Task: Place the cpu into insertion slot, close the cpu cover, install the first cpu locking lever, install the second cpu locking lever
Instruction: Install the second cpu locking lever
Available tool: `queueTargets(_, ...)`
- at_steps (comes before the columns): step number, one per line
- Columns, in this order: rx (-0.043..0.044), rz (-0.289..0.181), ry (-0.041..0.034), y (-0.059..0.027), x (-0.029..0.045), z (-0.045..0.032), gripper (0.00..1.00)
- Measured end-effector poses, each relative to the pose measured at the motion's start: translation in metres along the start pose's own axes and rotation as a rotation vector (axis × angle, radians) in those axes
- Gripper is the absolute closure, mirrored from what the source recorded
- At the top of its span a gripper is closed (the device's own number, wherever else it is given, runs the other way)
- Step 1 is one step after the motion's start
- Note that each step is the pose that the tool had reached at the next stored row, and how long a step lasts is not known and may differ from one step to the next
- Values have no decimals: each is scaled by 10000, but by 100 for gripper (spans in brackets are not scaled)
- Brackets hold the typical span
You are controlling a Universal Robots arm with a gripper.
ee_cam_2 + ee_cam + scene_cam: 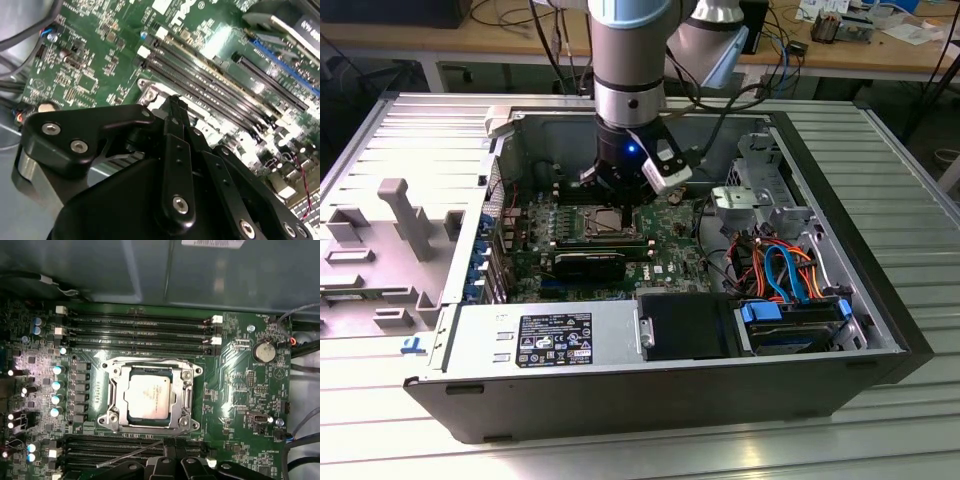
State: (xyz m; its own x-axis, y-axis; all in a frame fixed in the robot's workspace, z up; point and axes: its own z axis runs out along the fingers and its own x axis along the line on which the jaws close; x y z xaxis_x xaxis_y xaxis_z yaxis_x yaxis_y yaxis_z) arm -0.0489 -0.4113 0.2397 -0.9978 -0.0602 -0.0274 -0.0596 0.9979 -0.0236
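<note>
While the arm hangs down into the open computer case [840, 300], its gripper [620, 190] sits low over the green motherboard [670, 262], just above the right edge of the insertion slot [603, 222] in the exterior view. The case lies on its side on a ribbed metal desk [910, 180], with a grey plastic fixture [405, 215] on the exterior view's left and a silver power supply [545, 340] along the case's near wall.

In the first wrist view the insertion slot [150, 395] appears as a square socket with a silver metal rim, and the cpu [151, 396] lies seated in its middle, pale and silvery-tan, flat and square to the socket. The cpu cover [186, 390], a thin silver frame with a window cut-out, lies down around the chip, so the chip shows through the opening. A thin wire lever [130, 455] runs slantwise across the memory slots [125, 447] beside the socket, apart from the cover's edge. More long black memory slots [140, 330] run along the socket's other side, and a round coin battery [264, 351] sits further off on the board.

In the second wrist view the black fingers [175, 150] stand close together, their tips nearly meeting just over a silver corner of the socket [150, 92]; I cannot tell whether they pinch anything between them. Beyond the tips, the long black memory slots [215, 80] cross the board.
</note>
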Motion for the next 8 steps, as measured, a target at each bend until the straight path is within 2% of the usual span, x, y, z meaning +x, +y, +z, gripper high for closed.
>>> queueTargets(4, 0, 10, 1, -17, -56, 103, 89)
queueTargets(6, -1, 11, 1, -15, -62, 183, 89)
queueTargets(8, -2, 10, 1, -16, -56, 214, 89)
